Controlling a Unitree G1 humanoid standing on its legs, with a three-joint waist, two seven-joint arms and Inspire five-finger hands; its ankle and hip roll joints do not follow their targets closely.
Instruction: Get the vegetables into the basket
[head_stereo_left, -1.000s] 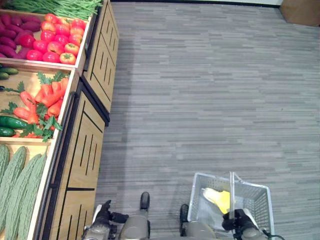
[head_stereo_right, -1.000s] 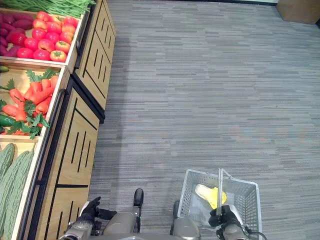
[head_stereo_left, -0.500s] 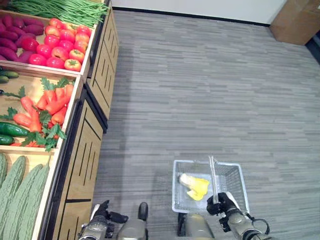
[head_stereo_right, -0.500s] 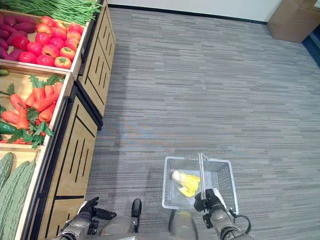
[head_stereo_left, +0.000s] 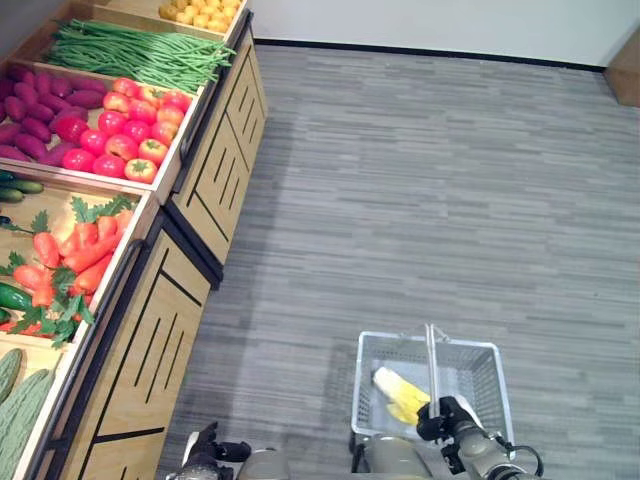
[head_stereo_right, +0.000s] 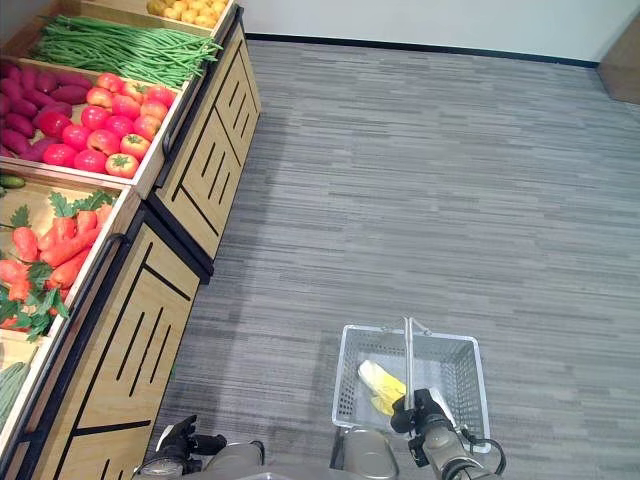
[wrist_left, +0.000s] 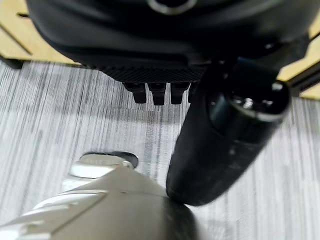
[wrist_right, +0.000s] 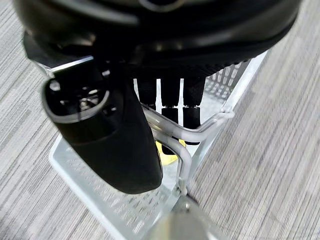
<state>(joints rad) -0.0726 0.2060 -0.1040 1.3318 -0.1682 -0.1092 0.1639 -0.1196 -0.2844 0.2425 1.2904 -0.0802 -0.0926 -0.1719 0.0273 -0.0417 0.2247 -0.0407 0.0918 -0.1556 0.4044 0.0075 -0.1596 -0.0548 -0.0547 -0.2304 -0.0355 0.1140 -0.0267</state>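
A light grey plastic basket (head_stereo_left: 366, 392) hangs low at my right side, above the grey floor. My right hand (head_stereo_left: 447, 421) is shut on its upright handle (head_stereo_left: 431, 358); the right wrist view shows the fingers (wrist_right: 170, 102) curled round the handle bar (wrist_right: 200, 129). A pale yellow leafy vegetable (head_stereo_left: 399, 394) lies inside the basket. My left hand (head_stereo_left: 206, 450) hangs by the stand's front with relaxed fingers (wrist_left: 158, 93) and holds nothing. On the wooden stand (head_stereo_left: 165, 320) to my left lie carrots (head_stereo_left: 70, 250), tomatoes (head_stereo_left: 130, 125), green beans (head_stereo_left: 140, 55), purple sweet potatoes (head_stereo_left: 40, 120), cucumbers (head_stereo_left: 12, 296) and bitter gourds (head_stereo_left: 20, 400).
The stand's dark-edged drawer fronts (head_stereo_left: 225, 150) run along the left of the aisle. A bin of small yellow produce (head_stereo_left: 205, 12) sits at its far end. A brown box (head_stereo_left: 630, 75) stands by the far wall. Grey plank floor (head_stereo_left: 430, 200) stretches ahead and to the right.
The whole picture has shifted, so the camera has moved; more of the far bins shows. The basket stays in my right hand and has swung slightly.
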